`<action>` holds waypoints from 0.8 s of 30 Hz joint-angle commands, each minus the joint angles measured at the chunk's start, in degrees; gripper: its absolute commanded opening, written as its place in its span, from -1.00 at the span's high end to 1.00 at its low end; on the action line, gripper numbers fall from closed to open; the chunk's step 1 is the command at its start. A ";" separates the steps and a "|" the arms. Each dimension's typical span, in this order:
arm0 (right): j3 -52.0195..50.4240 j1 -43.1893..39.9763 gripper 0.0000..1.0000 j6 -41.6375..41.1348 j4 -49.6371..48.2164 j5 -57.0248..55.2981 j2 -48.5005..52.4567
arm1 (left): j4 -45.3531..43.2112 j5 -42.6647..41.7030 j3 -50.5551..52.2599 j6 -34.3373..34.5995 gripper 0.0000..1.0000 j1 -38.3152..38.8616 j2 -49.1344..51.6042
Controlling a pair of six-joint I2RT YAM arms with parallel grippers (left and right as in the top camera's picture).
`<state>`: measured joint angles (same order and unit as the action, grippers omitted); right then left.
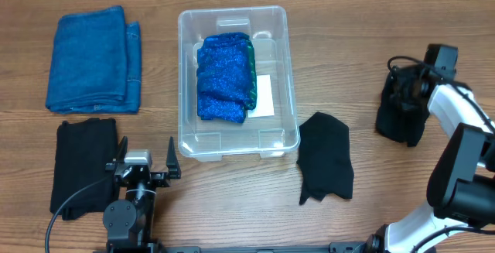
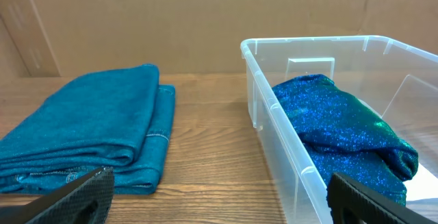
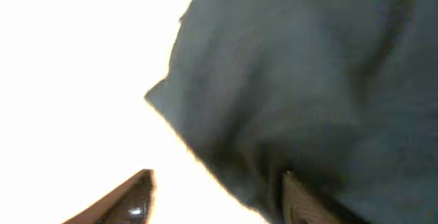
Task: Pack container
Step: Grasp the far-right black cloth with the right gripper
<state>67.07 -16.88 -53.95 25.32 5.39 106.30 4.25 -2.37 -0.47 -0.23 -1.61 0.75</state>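
The clear plastic container (image 1: 290,90) stands at mid-table, with a sparkly blue cloth (image 1: 224,75) lying in it over a white label (image 1: 263,94). In the left wrist view the container's rim (image 2: 270,104) and the sparkly cloth (image 2: 342,128) are on the right. My left gripper (image 1: 143,168) is open and empty near the front edge, left of the container's front corner; its fingers (image 2: 219,200) are spread wide. My right gripper (image 1: 406,90) is at a bunched black cloth (image 1: 402,117) at the far right. Its fingers (image 3: 215,200) are apart, and the dark cloth (image 3: 308,80) lies against the right finger.
A folded teal towel (image 1: 93,59) lies at the back left and also shows in the left wrist view (image 2: 89,128). A folded black cloth (image 1: 81,164) lies front left beside my left arm. Another black cloth (image 1: 325,156) lies right of the container's front.
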 commanded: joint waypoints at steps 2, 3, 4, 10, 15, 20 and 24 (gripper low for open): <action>13.57 -0.87 -0.92 21.38 10.84 2.40 -1.36 | 0.00 0.00 0.20 -1.09 -1.00 -0.35 -0.39; 16.24 -1.22 -0.99 24.61 13.84 2.38 -1.70 | 0.02 0.00 0.20 -1.09 -1.00 -0.35 -0.39; 18.69 -1.57 -1.00 27.74 16.70 2.23 -2.03 | 0.02 0.00 0.20 -1.09 -1.00 -0.35 -0.39; 27.82 -3.87 -1.00 43.87 31.87 -8.26 -2.69 | 0.00 0.00 0.20 -1.09 -1.00 -0.35 -0.39; 23.32 -5.70 -1.00 47.41 35.65 -11.15 -2.34 | 0.00 0.00 0.20 -1.09 -1.00 -0.35 -0.39; 17.27 -6.71 -1.00 55.74 34.29 -6.62 -2.25 | 0.00 0.00 0.20 -1.09 -1.00 -0.35 -0.39; 13.77 -7.02 -0.81 60.74 29.31 -6.05 -2.14 | 0.00 0.00 0.20 -1.09 -1.00 -0.35 -0.39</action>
<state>83.20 -23.57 -0.67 58.24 -1.67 104.22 4.27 -2.37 -0.47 -0.23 -1.61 0.75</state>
